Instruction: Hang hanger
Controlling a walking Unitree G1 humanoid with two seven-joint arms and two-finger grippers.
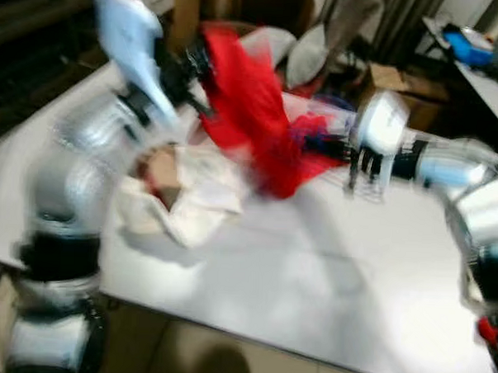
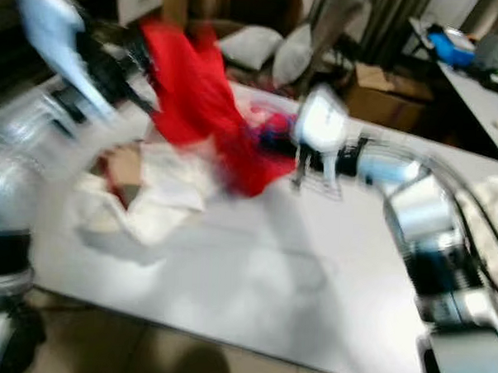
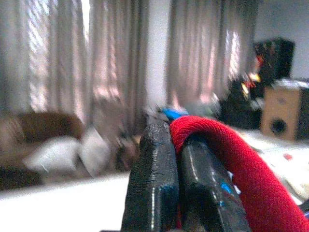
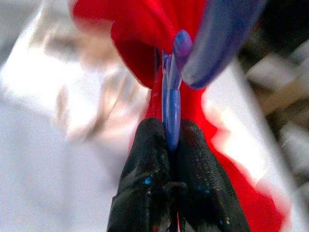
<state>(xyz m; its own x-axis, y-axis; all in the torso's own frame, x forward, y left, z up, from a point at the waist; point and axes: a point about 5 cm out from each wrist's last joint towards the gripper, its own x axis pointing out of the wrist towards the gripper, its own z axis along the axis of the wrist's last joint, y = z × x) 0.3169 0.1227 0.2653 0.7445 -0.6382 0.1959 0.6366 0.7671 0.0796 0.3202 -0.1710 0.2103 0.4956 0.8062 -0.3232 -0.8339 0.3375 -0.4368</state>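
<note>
The left gripper (image 3: 176, 145), at 11 o'clock over the white table (image 1: 311, 272), is pinched tight on the red cloth's (image 1: 252, 112) upper edge, lifting it. At 2 o'clock the right gripper (image 4: 169, 140) is clamped on the blue hanger (image 4: 171, 104) against the cloth's lower part. A cream garment (image 1: 191, 192) lies at 9 o'clock beneath.

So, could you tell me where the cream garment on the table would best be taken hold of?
Probably at the raised folded edge of the cream garment, coming from above on the robot's near side. It lies crumpled flat on the white table, and the red garment crowds its far side.
</note>
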